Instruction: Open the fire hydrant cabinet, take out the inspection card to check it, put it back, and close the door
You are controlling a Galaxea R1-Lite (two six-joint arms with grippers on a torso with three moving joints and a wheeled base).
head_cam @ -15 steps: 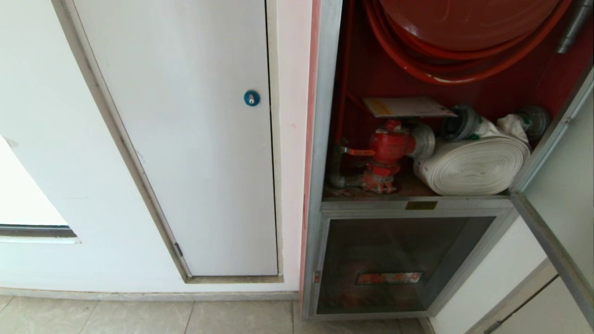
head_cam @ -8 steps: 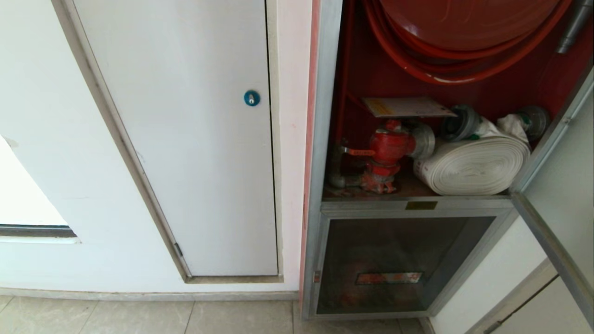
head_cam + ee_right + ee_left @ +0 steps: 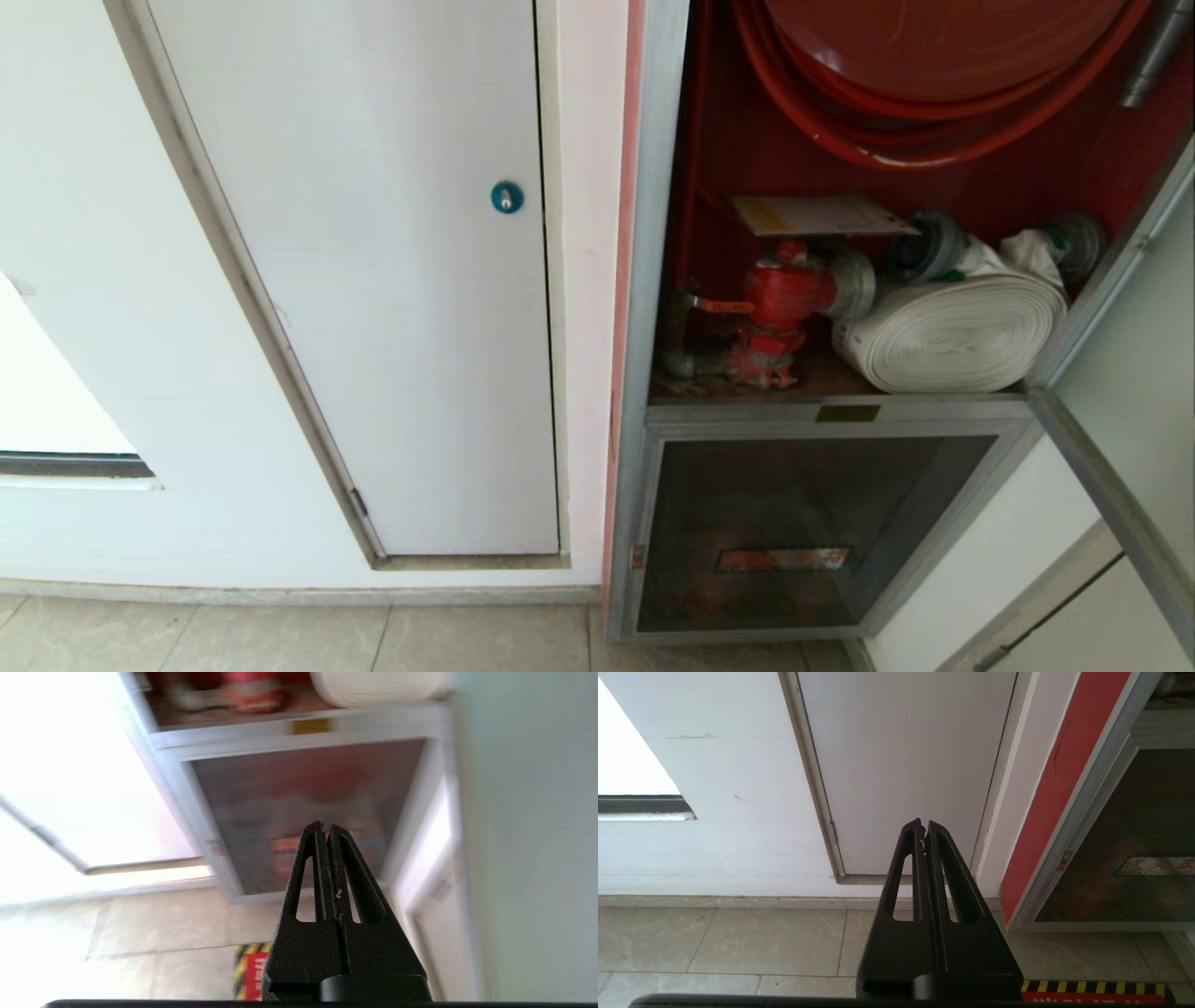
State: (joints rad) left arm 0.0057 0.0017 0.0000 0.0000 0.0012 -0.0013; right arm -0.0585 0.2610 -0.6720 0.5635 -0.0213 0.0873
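1. Fire hydrant cabinet (image 3: 653, 280): open, red inside; its door (image 3: 1130, 392) swung out at right, stiff framed panel, probably best pushed at its free edge.
2. Inspection card (image 3: 822, 215): lies flat above the red valve (image 3: 780, 299), beside the white rolled hose (image 3: 952, 331). Likely light, thin, slippery; pinch an overhanging edge.
3. Right pincer (image 3: 327, 828): closed, empty, aimed at the lower glass panel (image 3: 308, 812).
4. Left pincer (image 3: 923, 826): closed, empty, parked low.

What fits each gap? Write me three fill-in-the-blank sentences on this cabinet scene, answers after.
1. The door of the cabinet stands ____.
2. The card lies above the red ____.
3. The white hose lies rolled to the ____ of the valve in the head view.
4. The right gripper is ____ and holds nothing.

Missing words: open; valve; right; shut
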